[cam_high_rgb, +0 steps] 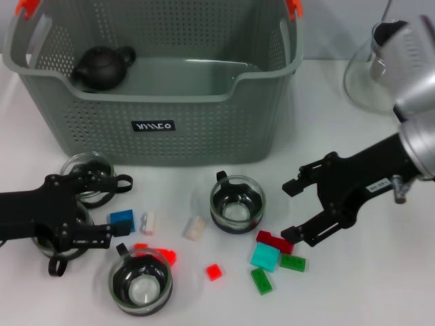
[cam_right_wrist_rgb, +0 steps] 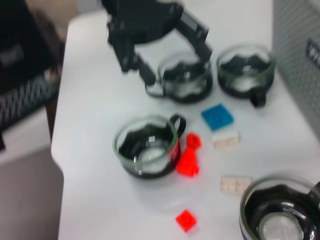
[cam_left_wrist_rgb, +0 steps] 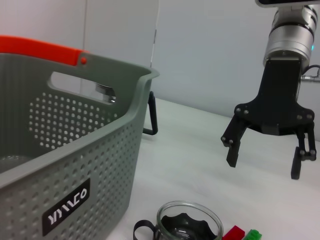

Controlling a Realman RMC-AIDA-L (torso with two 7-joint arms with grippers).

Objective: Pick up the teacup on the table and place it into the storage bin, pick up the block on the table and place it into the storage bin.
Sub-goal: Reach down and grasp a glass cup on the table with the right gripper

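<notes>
The white tabletop (cam_high_rgb: 380, 285) carries everything, and the large grey perforated plastic storage bin (cam_high_rgb: 204, 129) with orange-tipped handles stands at its far side, beyond both grippers, with a small dark clay teapot (cam_high_rgb: 102, 66) already inside. The right gripper (cam_high_rgb: 293, 209) hangs low over the tabletop with its black fingers spread wide and nothing between them; the left gripper (cam_high_rgb: 109, 207) is likewise released, its fingers flanking a glass teacup with a black insert (cam_high_rgb: 87, 170) and a second one partly hidden beneath it. A third glass teacup (cam_high_rgb: 236, 202) sits just to the open side of the right gripper, between it and the bin's front wall, and a fourth (cam_high_rgb: 141, 282) lies nearer the left gripper. Close under the right gripper's fingertips lie a red block (cam_high_rgb: 274, 242), a teal block (cam_high_rgb: 264, 257) and two green blocks (cam_high_rgb: 293, 262). For a clean pick, the right gripper should probably centre on one cup's rim, avoiding the block cluster, then close firmly before lifting over the bin's wall.
</notes>
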